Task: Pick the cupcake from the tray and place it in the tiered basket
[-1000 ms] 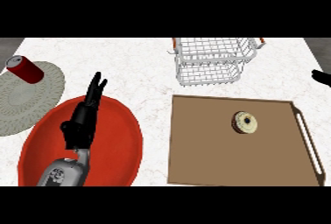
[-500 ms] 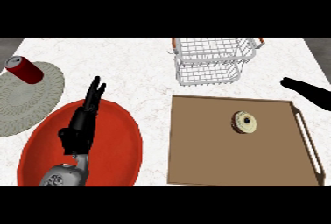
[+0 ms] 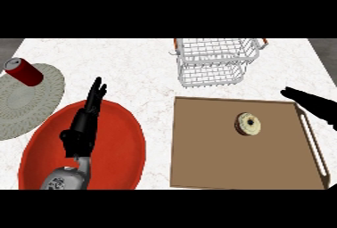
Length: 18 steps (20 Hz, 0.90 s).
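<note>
The right hand (image 3: 314, 104) is being seen at the right edge of the view, over the upper right corner of the brown tray (image 3: 217, 171). Compared with half a second ago, it is being brought further into the view and lower, toward the tray; one second ago only its tip was being shown at the edge. Its fingers are being held fairly straight and pointed to the left, and nothing is being held by it. The cupcake (image 3: 249, 124) is not yet being touched: it is lying on the tray, in the upper right part, to the left of and a little below the hand, where it was before.

The left hand (image 3: 84, 126) is being kept open over the red plate (image 3: 125, 147), with the fingers straight and pointing up, holding nothing; almost no change is being noticed there.

The white wire tiered basket (image 3: 216, 62) is standing just behind the tray's far edge, and nothing can be seen inside it. At the far left, a red can (image 3: 24, 71) is standing on a grey round mat (image 3: 33, 107), beside the red plate. Everything is resting on the white marbled counter (image 3: 132, 62).
</note>
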Motion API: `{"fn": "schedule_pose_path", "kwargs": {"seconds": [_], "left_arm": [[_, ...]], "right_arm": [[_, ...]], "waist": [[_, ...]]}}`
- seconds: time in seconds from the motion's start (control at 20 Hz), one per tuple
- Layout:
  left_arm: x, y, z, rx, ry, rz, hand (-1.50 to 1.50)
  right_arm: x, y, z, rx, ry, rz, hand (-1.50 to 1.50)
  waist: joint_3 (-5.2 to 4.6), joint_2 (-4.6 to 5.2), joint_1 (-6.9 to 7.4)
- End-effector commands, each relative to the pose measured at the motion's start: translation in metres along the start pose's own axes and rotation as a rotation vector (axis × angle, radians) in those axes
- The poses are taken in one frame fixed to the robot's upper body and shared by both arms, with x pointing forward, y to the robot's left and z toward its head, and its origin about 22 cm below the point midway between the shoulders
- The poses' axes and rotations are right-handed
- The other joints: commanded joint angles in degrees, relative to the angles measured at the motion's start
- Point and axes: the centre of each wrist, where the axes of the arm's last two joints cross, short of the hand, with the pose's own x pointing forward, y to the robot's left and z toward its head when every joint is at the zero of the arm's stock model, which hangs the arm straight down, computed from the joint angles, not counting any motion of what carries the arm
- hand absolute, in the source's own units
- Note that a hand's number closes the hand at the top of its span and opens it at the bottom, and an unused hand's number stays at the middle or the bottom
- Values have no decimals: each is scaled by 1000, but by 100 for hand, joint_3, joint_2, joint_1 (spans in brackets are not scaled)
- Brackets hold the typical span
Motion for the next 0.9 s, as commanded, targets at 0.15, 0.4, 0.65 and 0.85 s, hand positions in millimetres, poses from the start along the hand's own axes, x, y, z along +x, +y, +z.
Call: {"fn": "schedule_pose_path", "kwargs": {"seconds": [0.15, 0.4, 0.65, 0.85], "left_arm": [[-14, 2, -2, -1, -2, 4, 0], [8, 2, -8, -4, 2, 3, 0], [-2, -4, -6, 6, 8, 5, 0], [15, -7, -4, 6, -1, -3, 0]], "right_arm": [[-2, 11, -5, 12, 69, 104, -150], [6, 24, 0, 10, -10, 157, -150], [-6, 42, -19, -25, -4, 229, -150], [-6, 22, -26, -51, 69, 213, -150]], "waist": [[0, 3, -8], [3, -6, -1], [4, 4, -5], [2, -1, 1]]}}
